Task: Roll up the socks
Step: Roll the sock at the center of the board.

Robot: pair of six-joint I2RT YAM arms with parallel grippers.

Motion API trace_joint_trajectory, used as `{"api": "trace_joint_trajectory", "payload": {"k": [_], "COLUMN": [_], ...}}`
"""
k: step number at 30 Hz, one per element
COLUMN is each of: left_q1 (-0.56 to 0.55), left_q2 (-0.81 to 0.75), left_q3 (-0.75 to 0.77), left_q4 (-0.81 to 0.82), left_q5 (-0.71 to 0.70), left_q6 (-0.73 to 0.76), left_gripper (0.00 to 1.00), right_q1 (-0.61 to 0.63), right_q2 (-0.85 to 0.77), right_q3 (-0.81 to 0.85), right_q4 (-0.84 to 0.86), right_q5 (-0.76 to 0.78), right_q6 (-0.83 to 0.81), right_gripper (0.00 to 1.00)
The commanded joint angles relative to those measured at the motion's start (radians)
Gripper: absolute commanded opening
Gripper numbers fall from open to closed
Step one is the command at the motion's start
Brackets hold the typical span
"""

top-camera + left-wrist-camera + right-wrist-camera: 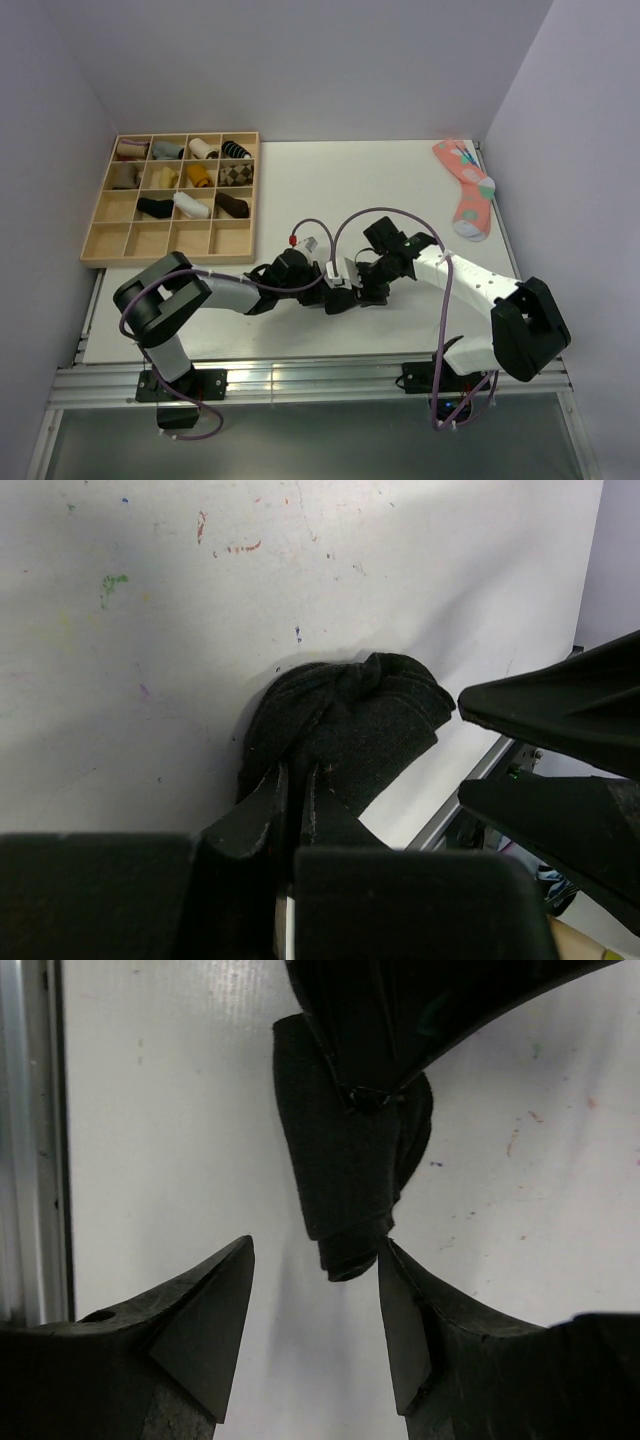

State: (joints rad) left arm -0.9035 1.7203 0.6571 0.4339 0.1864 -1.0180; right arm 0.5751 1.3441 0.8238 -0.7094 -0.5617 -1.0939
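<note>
The plain black soft knit sock [350,715] lies bunched mid-table on the white table [330,190], toward its near edge. The left gripper [295,800] is clamped tight on it. The right gripper [316,1250] stands half open, the sock's end between its fingertips, unclamped.

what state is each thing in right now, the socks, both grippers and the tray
black sock, bunched and partly rolled, pinched at one end
left gripper, shut on the black sock
right gripper, open, fingertips either side of the black sock's other end
pink sock, lying flat and unrolled at the far right
wooden tray, partly filled with sock bundles
</note>
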Motion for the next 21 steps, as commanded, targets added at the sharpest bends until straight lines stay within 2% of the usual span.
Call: {"api": "trace_joint_trajectory", "payload": {"k": [1, 21], "left_q1": [0.008, 0.052], "left_q2": [0.055, 0.074], "left_q3": [-0.008, -0.039], "left_q4": [-0.156, -0.090], "left_q5": [0.007, 0.090], "left_q6": [0.015, 0.012], "left_gripper": [0.00, 0.00], "right_q1": [0.020, 0.069], "right_q2": [-0.008, 0.139], "right_q3": [-0.011, 0.011], "right_q4": [0.071, 0.097], "right_q5": [0.032, 0.082], "right_q6": [0.000, 0.022], "right_gripper": [0.59, 0.57]}}
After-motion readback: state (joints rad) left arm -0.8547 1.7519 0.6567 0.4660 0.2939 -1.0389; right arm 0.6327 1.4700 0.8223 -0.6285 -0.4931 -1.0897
